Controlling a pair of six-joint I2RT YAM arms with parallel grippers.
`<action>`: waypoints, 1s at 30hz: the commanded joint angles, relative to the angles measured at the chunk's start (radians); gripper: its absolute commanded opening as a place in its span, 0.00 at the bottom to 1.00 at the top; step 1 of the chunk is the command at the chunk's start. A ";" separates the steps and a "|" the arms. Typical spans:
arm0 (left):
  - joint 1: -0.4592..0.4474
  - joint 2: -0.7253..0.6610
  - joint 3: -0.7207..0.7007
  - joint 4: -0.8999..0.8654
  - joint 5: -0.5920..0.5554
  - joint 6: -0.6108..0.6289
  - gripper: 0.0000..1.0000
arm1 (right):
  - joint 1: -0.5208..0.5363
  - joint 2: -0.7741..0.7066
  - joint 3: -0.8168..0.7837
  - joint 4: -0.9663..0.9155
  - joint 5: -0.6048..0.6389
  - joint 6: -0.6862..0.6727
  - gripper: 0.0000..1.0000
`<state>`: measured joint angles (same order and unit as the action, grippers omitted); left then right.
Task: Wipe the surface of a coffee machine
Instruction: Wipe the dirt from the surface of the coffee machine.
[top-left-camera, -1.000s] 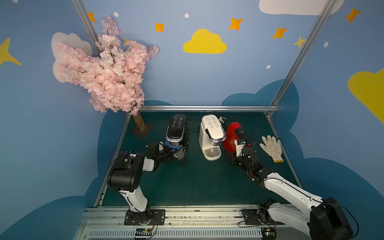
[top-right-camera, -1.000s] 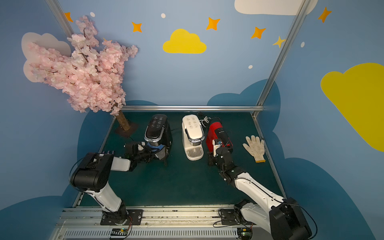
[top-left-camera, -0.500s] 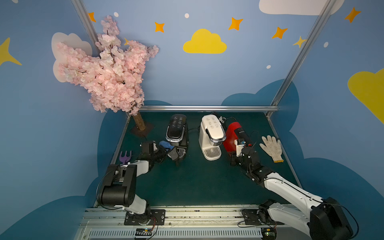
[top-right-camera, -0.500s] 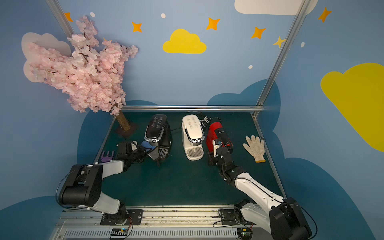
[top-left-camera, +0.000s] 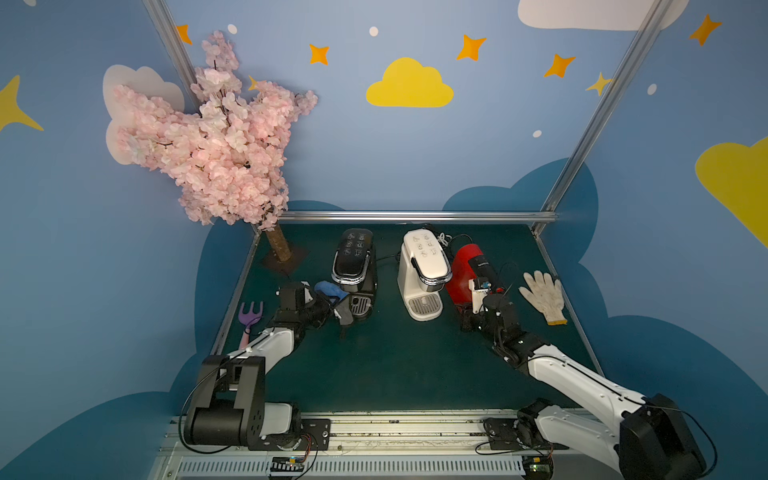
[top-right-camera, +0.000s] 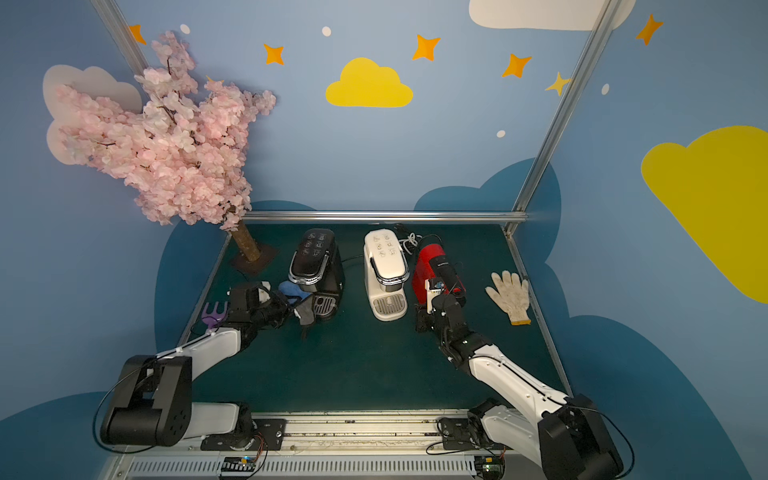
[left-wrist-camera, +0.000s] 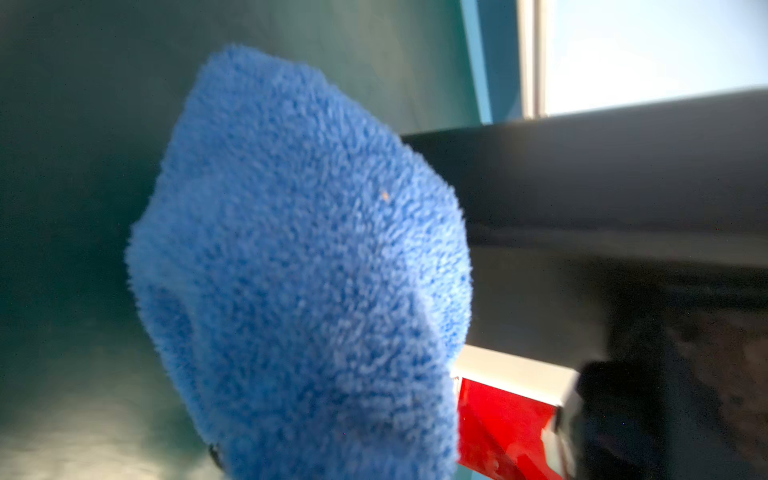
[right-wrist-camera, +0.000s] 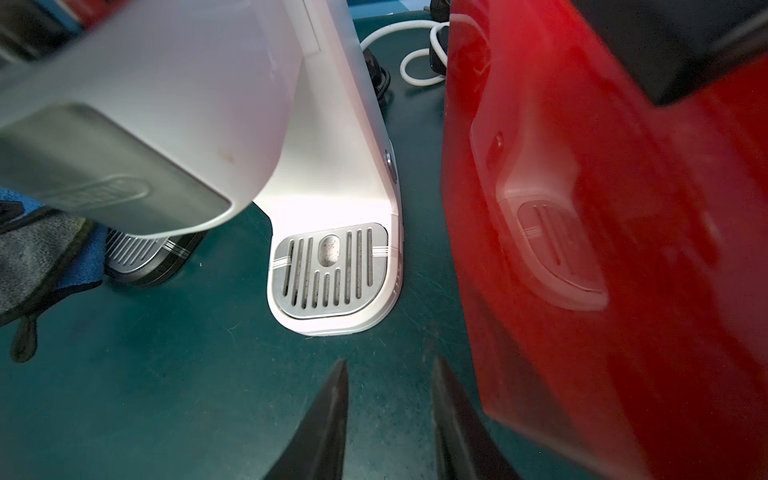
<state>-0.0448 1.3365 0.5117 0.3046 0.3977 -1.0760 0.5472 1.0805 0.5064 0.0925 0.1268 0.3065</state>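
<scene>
Cloth sits clamped in our left pincer beside the black machine; our right pincer, part-open, grips nothing.

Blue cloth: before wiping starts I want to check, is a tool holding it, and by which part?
The left tool is shut on a bunched part of the blue cloth; the exact spot is hidden. The right tool holds nothing.
</scene>
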 joint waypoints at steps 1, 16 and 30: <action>-0.040 -0.040 -0.019 0.062 -0.043 -0.051 0.03 | 0.005 0.006 0.015 0.003 -0.008 0.002 0.35; -0.172 0.178 0.008 0.329 -0.041 -0.186 0.03 | 0.005 0.012 0.018 0.003 -0.009 0.002 0.35; -0.135 0.428 -0.039 0.496 -0.029 -0.196 0.03 | 0.005 0.008 0.016 0.003 -0.005 0.003 0.35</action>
<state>-0.2062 1.7248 0.4995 0.7898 0.3794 -1.2758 0.5472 1.0908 0.5064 0.0929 0.1150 0.3077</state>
